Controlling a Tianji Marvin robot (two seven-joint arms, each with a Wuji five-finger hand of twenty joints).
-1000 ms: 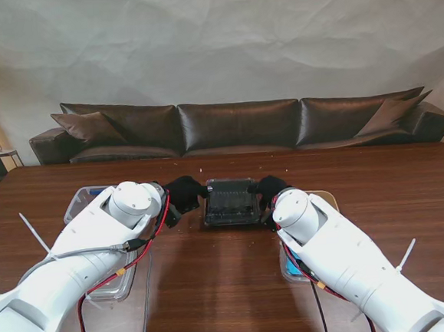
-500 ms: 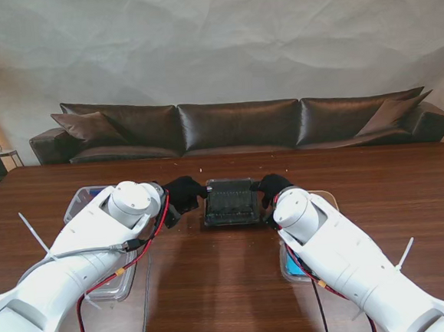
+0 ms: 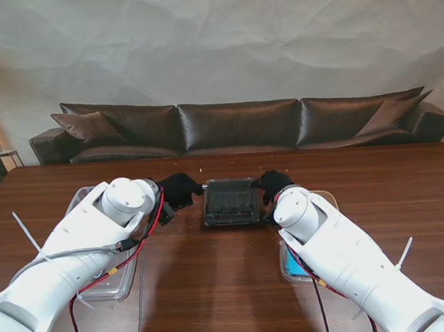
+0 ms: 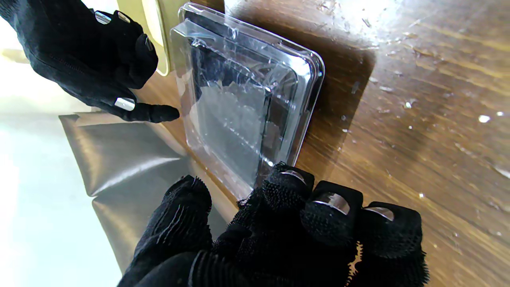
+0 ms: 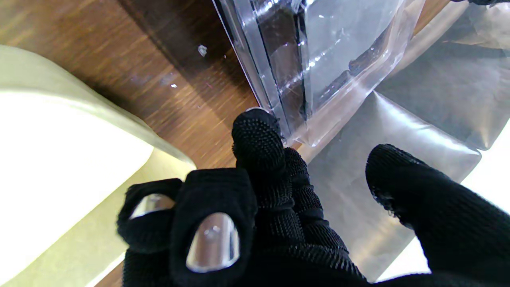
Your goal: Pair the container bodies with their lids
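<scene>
- A clear box [image 3: 230, 201] is sitting on the desk [image 3: 216, 289], about midway between its left and right edges and toward the far edge, between the two hands.
- The box is showing as a shallow, square, see-through plastic shell with rounded corners; its clear lid [image 4: 243, 99] is lying on top, with a flat rim running round a raised, stepped middle panel.
- The dark desk is showing through the plastic, so the box is looking black from the stand view; glare is running along its ridges in the wrist views.
- The left hand [image 3: 179, 191], in a black glove, is sitting at the box's left side; its fingertips [image 4: 291, 183] are lying against the rim at a corner, with the thumb spread away from them. It is gripping nothing that I can see.
- The right hand [image 3: 273, 183], also gloved, is sitting at the box's right side; one fingertip [image 5: 255, 127] is touching the box's corner rim, two fingers are curling in, and the thumb is standing apart. Nothing is clasped in it.
- A clear tub [image 3: 86, 201] is lying near the desk's left edge, partly under the left arm.
- A pale, cream-rimmed tub [image 5: 59, 151] is lying just beside the right hand, on the side away from the box.
</scene>
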